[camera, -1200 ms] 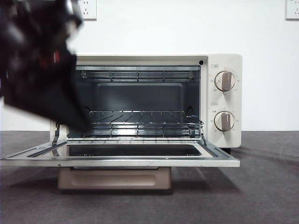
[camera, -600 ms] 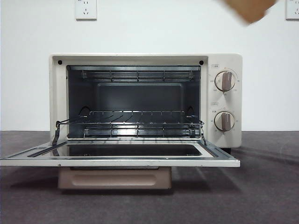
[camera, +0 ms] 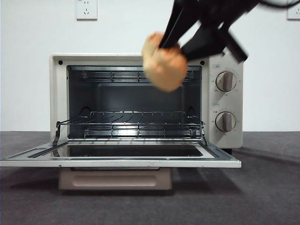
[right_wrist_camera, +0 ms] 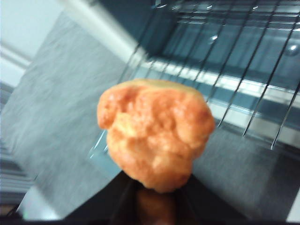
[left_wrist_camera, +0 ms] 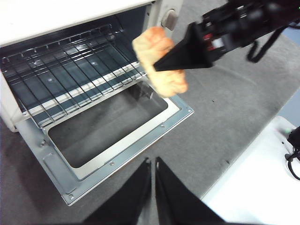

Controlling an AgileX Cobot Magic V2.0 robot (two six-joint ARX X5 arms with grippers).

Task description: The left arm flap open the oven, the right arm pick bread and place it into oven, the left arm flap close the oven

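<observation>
Cream-white oven: one boxy toaster oven on a dark grey table, the landmark for all below.
Oven door: one glass-windowed door folded flat down in front of the oven's mouth.
Rack: one wire rack low inside the oven, bare.
Knobs: two beige knobs on the oven's right panel, upper above lower.
Bread count: one.
Bread look: small golden-orange lumpy loaf with a glossy crust, blurred in front view, far smaller than the oven.
Bread place: in the air before the oven's upper opening, above the lowered door, touching neither rack nor door.
Right gripper: black tapered gripper reaching down from above the oven's right side, jaws clamped on the loaf.
Left gripper: black pointed gripper held off in front of the oven's door, jaws narrow, nearly touching, holding nothing.
Wall sockets: two white sockets on the wall behind the oven, one at left, one at the right edge.
</observation>
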